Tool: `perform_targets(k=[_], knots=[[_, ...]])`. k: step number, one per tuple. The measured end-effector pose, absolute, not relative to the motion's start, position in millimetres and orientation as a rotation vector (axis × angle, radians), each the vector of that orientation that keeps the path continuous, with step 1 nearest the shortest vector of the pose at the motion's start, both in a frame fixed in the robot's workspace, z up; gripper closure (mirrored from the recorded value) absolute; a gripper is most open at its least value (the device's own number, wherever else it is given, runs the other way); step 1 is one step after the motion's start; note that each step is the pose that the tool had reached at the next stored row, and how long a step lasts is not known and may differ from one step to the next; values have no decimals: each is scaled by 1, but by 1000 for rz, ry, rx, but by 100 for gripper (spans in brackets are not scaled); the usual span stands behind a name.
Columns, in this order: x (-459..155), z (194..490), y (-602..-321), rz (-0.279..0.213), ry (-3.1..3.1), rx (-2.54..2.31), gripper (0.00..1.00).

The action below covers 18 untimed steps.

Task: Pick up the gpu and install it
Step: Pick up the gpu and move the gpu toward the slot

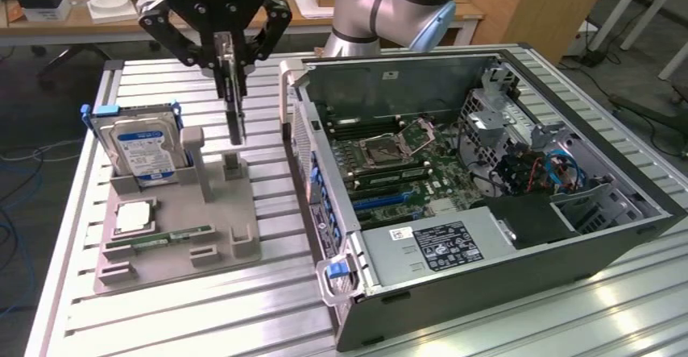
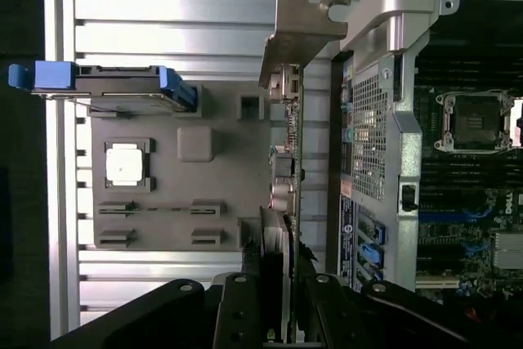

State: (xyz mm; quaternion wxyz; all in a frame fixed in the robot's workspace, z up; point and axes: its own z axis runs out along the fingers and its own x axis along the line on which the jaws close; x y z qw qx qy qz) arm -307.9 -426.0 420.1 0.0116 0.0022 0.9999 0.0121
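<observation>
The gpu (image 1: 234,109) is a thin dark card hanging edge-on and upright, its lower end a little above the grey parts holder (image 1: 177,252). My gripper (image 1: 229,55) is shut on the card's upper part. In the wrist view the gpu (image 2: 288,161) runs as a narrow strip away from my gripper (image 2: 282,288), with its silvery bracket (image 2: 301,22) at the far end. The card hangs between the holder and the open computer case (image 1: 430,292), which lies on its side at the exterior view's right.
On the holder stand a silver hard drive with a blue label (image 1: 145,143), a square processor (image 1: 134,216) and a green RAM stick (image 1: 172,234). Inside the case lies the motherboard (image 1: 414,168) with an open CPU socket. The slatted metal table (image 1: 215,317) carries everything.
</observation>
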Motion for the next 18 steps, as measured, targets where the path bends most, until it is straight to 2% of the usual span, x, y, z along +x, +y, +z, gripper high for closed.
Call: perform_targets(k=[18], knots=[[-270,419,-426,39,3118,7,73]])
